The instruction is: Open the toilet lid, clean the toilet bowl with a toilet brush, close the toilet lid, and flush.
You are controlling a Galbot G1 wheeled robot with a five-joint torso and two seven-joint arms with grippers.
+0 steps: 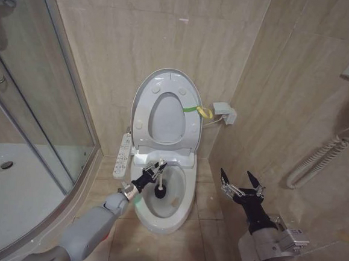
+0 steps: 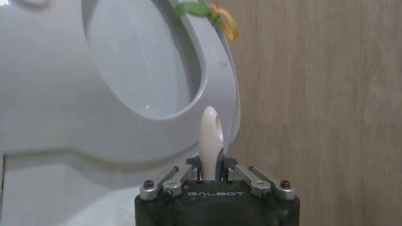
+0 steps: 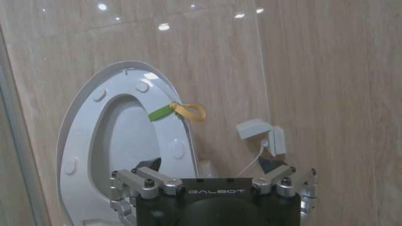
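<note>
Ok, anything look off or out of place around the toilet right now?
One oddity: a green and yellow band is looped on the raised toilet lid. Otherwise normal: left gripper holds the toilet brush in the toilet bowl; right gripper hangs open beside it.

Smooth light-grey arm shells, pretty chunky, narrowing to silver wrist collars. Black left gripper (image 1: 156, 169) and black right gripper (image 1: 242, 182), thin black fingers (image 1: 224, 176) on silver linkage bars with small dark screws. "GALBOT" stamped in pale letters across each black gripper body. White sheet-like bit hanging by right wrist.
</note>
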